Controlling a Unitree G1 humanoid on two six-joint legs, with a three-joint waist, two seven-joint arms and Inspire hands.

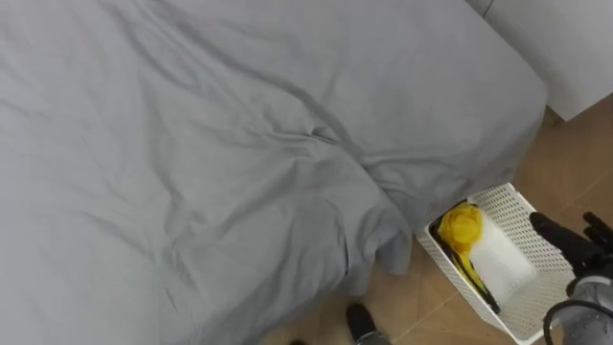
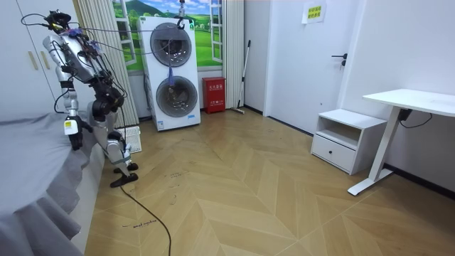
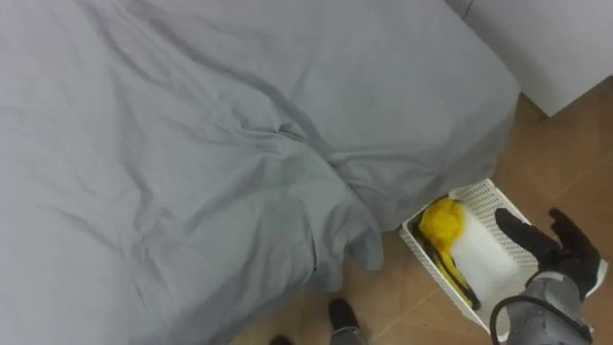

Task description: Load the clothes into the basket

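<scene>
Stood at corner of grey bed (image 1: 239, 144). Held right hand (image 3: 554, 251) over white basket (image 1: 517, 206) on floor, fingers straight, gripping nothing. Saw yellow garment (image 1: 460, 225) and black item (image 1: 498, 259) lying inside basket. Hung left hand (image 2: 75, 139) beside bed; could not tell its fingers

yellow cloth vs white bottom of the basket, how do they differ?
The yellow cloth is balled up, a strip trailing along the wall; the white bottom is smooth and broader. Yellow sits at the end by the bed, the bare white bottom in the middle. The yellow cloth lies in the basket beside something black.
</scene>
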